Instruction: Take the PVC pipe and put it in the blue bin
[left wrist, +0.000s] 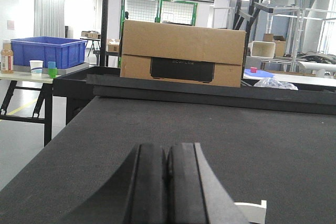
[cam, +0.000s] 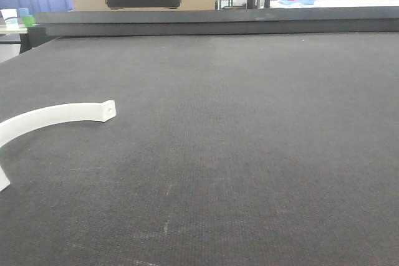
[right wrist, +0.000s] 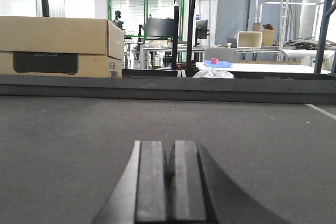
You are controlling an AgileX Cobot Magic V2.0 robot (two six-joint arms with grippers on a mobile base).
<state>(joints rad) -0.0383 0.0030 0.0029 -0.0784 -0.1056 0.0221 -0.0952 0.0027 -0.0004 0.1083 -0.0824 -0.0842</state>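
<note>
The PVC pipe (cam: pixel 56 115), a slim white curved piece with a small hole near its squared end, lies on the dark mat at the left edge of the front view. Its end (left wrist: pixel 253 211) also shows low in the left wrist view, just right of my left gripper (left wrist: pixel 167 153), which is shut with nothing between its fingers. My right gripper (right wrist: pixel 170 150) is shut and empty over bare mat; no pipe shows in its view. The blue bin (left wrist: pixel 48 52) stands on a side table far off to the left, beyond the mat.
A cardboard box (left wrist: pixel 182 53) sits past the raised black rim (cam: pixel 218 20) at the far end of the mat. A paper cup (left wrist: pixel 36 68) and small cups stand by the bin. The mat's left edge (left wrist: pixel 58 145) drops to the floor.
</note>
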